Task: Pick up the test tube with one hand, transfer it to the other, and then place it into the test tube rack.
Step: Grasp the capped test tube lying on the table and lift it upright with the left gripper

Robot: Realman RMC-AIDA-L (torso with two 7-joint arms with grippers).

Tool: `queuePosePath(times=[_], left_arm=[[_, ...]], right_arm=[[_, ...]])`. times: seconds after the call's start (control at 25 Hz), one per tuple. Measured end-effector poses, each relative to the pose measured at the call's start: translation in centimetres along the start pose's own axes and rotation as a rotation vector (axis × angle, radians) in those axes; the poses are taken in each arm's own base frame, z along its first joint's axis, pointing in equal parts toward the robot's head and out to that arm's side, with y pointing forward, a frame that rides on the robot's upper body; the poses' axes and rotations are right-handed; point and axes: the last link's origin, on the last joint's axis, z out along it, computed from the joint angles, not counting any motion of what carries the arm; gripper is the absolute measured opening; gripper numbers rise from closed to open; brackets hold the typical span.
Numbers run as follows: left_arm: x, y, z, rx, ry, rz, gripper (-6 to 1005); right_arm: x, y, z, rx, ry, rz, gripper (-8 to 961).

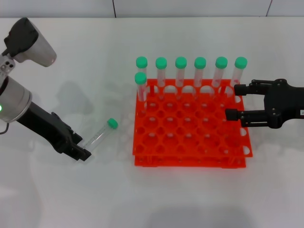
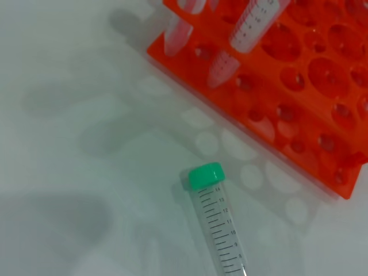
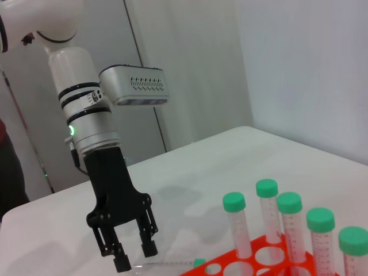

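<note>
The test tube (image 1: 97, 137) lies on the white table left of the rack, its green cap (image 2: 205, 175) pointing toward the rack. My left gripper (image 1: 83, 152), on the green-lit arm, is down at the tube's bottom end. In the right wrist view this left gripper (image 3: 135, 256) is open, its fingers straddling that end of the tube (image 3: 167, 265). The orange test tube rack (image 1: 190, 156) sits mid-table. My right gripper (image 1: 232, 101) hovers open over the rack's right edge, holding nothing.
Several identical green-capped tubes (image 1: 180, 71) stand along the rack's back row, with one more (image 1: 140, 85) at the left of the second row. The rack's corner (image 2: 299, 115) is close to the lying tube. A wall runs behind the table.
</note>
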Motion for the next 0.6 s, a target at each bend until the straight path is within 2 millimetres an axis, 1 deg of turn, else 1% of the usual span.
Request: queuePosePath(times=[0.24,0.44,0.6], left_arm=[[0.17,-0.05,0.28,0.015,-0.017,-0.006,605],[0.2,-0.07,0.34,0.019,-0.022,-0.003,508],[0.09,-0.07,0.51,0.023,-0.032,-0.004,509]], right_arm=[[0.0,-0.03,0.0,0.001,-0.001,-0.001,770],[0.03,-0.05,-0.02,0.003,-0.002,0.0,771],[0.1,-0.05,-0.07,0.005,-0.002,0.002,771]])
